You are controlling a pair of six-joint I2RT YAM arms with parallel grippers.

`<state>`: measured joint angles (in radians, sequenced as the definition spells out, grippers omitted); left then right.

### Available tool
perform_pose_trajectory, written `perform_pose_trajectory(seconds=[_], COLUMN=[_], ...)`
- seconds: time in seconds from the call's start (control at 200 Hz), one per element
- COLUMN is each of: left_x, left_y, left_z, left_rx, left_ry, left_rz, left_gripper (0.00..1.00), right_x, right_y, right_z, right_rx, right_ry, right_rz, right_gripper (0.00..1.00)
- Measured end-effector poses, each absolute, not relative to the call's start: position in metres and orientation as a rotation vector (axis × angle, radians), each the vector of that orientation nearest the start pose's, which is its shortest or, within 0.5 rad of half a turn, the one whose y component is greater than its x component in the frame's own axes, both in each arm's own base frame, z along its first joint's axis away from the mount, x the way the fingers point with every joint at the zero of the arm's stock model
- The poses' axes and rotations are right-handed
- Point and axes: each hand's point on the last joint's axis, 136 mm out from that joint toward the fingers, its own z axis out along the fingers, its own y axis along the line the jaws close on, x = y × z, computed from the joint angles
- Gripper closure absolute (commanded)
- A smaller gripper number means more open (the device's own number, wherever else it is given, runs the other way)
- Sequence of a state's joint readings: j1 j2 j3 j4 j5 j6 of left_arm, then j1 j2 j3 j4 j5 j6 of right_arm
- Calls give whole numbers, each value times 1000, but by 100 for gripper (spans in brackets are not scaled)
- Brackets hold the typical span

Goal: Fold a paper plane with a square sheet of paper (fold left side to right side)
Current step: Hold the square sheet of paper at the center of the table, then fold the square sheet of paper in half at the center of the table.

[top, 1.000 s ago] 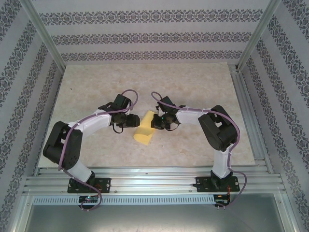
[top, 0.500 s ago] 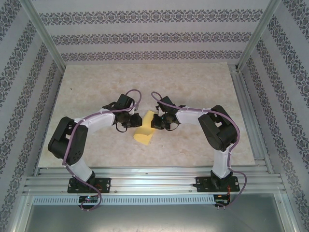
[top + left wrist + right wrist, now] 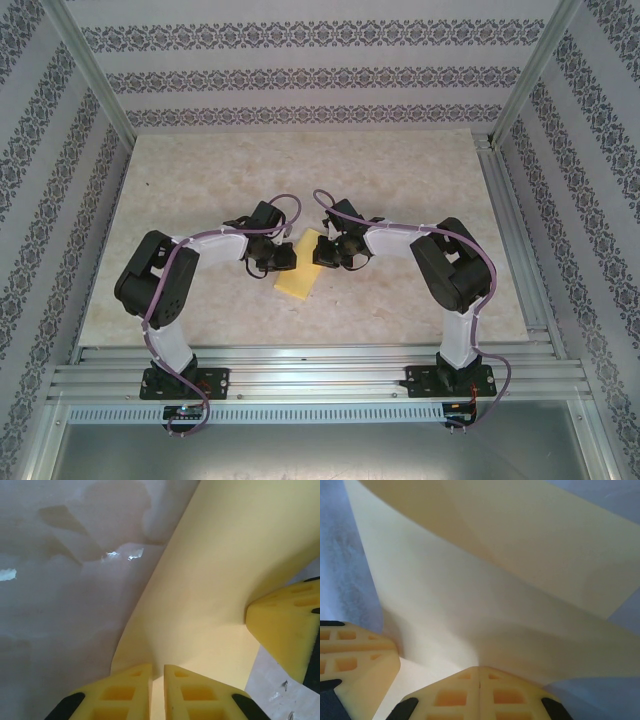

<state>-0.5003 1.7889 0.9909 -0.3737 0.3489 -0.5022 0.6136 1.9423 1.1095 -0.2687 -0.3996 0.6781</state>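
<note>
mustard-yellow thin paper sheet (image 3: 297,273), folded over, bowed; beige marbled table (image 3: 400,170) beneath the sheet; left gripper (image 3: 286,258) at the sheet's left edge, jaws pinched on it; right gripper (image 3: 323,252) at its far-right edge, jaws pinched on it

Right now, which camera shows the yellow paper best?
The top external view: you see nearly all of the yellow paper and its long folded shape. The left wrist view is very close, catching a curved part of it; the right wrist view catches a bent part with a crease.
</note>
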Motion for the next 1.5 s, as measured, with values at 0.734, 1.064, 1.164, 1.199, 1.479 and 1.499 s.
perform_pose_trajectory(seconds=[0.734,1.064,1.164,1.199,1.479,1.499], left_x=[306,306,306,306,306,306], left_y=[-233,-234,-234,-234,-234,-234], left_z=[14,14,14,14,14,14], left_rx=[124,150,153,155,162,162], left_ry=[2831,2819,2819,2818,2815,2815], left_rz=[-705,-678,-674,-672,-657,-656], left_gripper=[85,85,85,85,85,85], right_x=[321,339,339,340,349,350], right_y=[295,327,335,337,356,357], right_z=[54,65,54,51,36,35], right_rx=[-13,49,69,82,106,111], right_ry=[2797,2719,2738,2743,2748,2750], right_rz=[924,1039,1047,1049,1079,1079], right_gripper=[98,100,100,100,100,100])
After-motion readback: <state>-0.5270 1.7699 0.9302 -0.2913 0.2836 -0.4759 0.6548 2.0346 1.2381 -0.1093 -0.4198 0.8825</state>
